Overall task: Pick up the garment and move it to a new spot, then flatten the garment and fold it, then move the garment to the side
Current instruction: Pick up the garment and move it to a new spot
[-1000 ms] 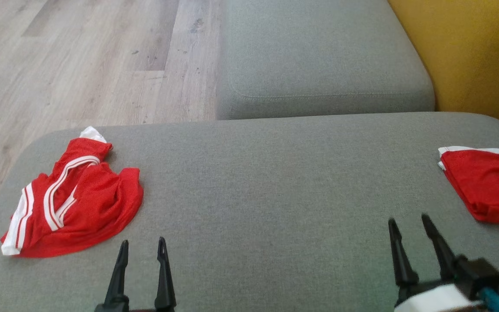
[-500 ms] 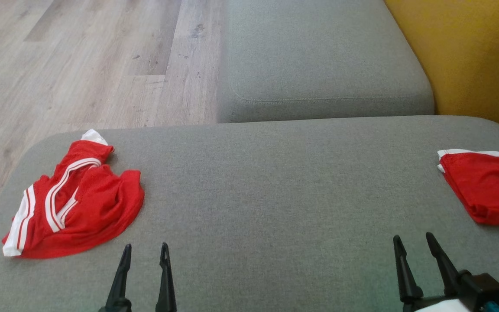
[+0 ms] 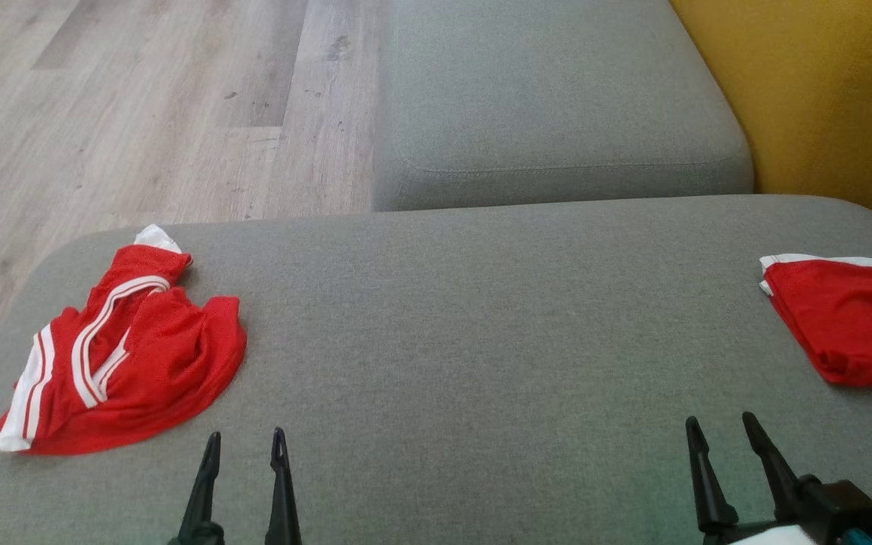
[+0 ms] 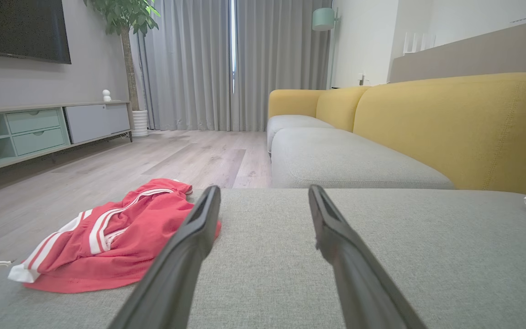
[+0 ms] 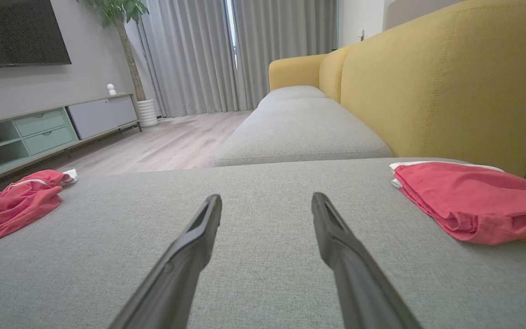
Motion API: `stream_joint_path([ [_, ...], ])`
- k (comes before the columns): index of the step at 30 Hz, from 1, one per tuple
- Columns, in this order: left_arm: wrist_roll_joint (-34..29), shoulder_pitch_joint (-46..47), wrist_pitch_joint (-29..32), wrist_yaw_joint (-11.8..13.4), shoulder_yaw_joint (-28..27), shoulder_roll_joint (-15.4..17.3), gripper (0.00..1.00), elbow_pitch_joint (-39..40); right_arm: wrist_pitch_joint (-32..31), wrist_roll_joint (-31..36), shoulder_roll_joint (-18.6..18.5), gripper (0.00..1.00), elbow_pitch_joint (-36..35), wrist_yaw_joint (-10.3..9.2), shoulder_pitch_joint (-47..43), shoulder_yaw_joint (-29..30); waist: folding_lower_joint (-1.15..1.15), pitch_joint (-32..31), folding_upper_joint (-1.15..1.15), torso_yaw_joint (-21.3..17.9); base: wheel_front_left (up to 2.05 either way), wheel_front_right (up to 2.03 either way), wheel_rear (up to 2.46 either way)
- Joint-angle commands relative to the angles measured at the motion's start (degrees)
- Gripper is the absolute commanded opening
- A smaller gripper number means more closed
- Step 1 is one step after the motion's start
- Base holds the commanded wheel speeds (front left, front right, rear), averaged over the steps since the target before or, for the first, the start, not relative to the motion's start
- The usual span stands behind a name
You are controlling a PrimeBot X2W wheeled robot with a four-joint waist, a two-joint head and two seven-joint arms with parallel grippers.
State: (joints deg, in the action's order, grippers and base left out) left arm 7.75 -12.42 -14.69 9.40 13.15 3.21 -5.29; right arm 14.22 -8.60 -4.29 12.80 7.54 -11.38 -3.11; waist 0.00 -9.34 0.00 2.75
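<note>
A crumpled red garment (image 3: 129,348) with white stripes lies on the left part of the grey cushion (image 3: 481,318); it shows in the left wrist view (image 4: 117,228) and at the left edge of the right wrist view (image 5: 12,201). My left gripper (image 3: 245,445) stands open and empty just right of and nearer than it, apart from the cloth. A folded red garment (image 3: 845,318) rests at the cushion's right edge (image 5: 468,201). My right gripper (image 3: 717,426) is open and empty, nearer than that folded piece and to its left.
A second grey seat cushion (image 3: 557,98) lies beyond, with the yellow sofa back (image 3: 829,91) on the right. Wooden floor (image 3: 141,106) runs past the cushion's left edge. A low TV cabinet (image 4: 39,132), a plant and curtains stand across the room.
Both grippers have drawn back toward the bottom of the head view, the right one most. The camera shifted slightly. Both garments lie as before.
</note>
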Motion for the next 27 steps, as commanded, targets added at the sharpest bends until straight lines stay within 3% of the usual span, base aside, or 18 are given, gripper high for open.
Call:
stream_joint_path([
  [1, 0.3, 2.0, -0.3, 0.0, -2.0, -0.3, 1.00, 1.6, 0.8, -0.4, -0.5, 1.00, -1.5, -0.05, 2.4, -1.2, 0.00, -0.1, 0.00, -0.1, 0.00, 0.00, 0.00],
  [12, 0.4, 2.4, -0.3, 0.0, -2.1, -0.3, 1.00, 0.7, 0.8, -0.5, -0.1, 1.00, -1.0, -0.05, 2.4, -1.5, 0.00, 0.1, 0.00, 1.5, 0.00, 0.00, 0.00],
  [27, -0.3, 2.7, -0.3, 0.0, -4.5, -0.3, 1.00, 1.0, 0.8, -1.1, 0.9, 1.00, -0.7, -0.05, 3.3, -2.9, 0.00, 1.6, 0.00, 13.4, 0.00, 0.00, 0.00],
])
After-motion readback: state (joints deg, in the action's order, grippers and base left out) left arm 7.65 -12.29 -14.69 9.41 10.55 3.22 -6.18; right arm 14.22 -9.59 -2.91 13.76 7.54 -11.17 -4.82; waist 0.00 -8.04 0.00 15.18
